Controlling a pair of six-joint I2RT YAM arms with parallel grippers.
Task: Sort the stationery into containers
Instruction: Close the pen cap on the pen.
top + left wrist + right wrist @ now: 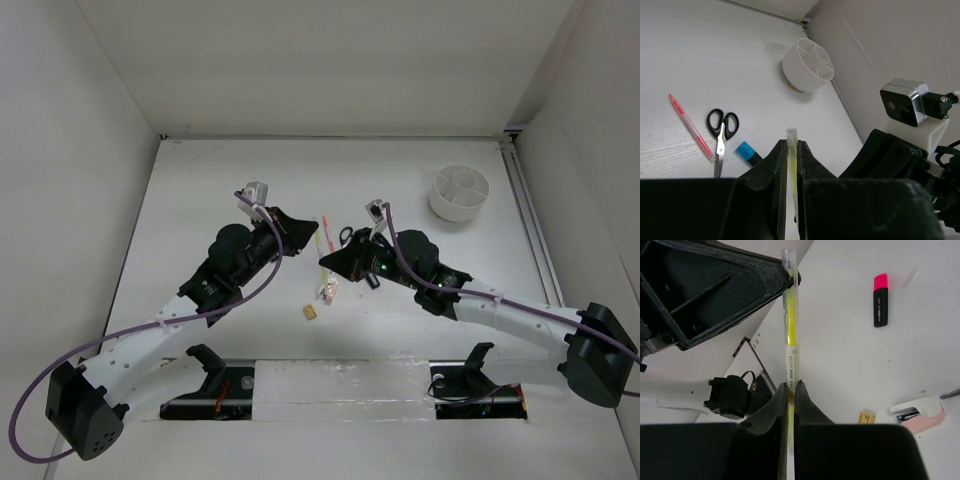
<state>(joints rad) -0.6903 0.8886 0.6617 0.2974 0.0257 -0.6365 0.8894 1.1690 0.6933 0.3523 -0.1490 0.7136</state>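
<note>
Yellow stick (790, 335) in both left hand (790, 150) and right hand (791, 390).

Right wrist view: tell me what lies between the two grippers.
The pale yellow translucent stick alone bridges the gap, the right gripper clamping one end and the left gripper the other; the right wrist view shows it.

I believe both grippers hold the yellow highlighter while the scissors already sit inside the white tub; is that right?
Not quite: the left wrist view shows the scissors lying on the table beside the red pen, outside the white tub. The left gripper and right gripper do both hold the yellow highlighter.
</note>
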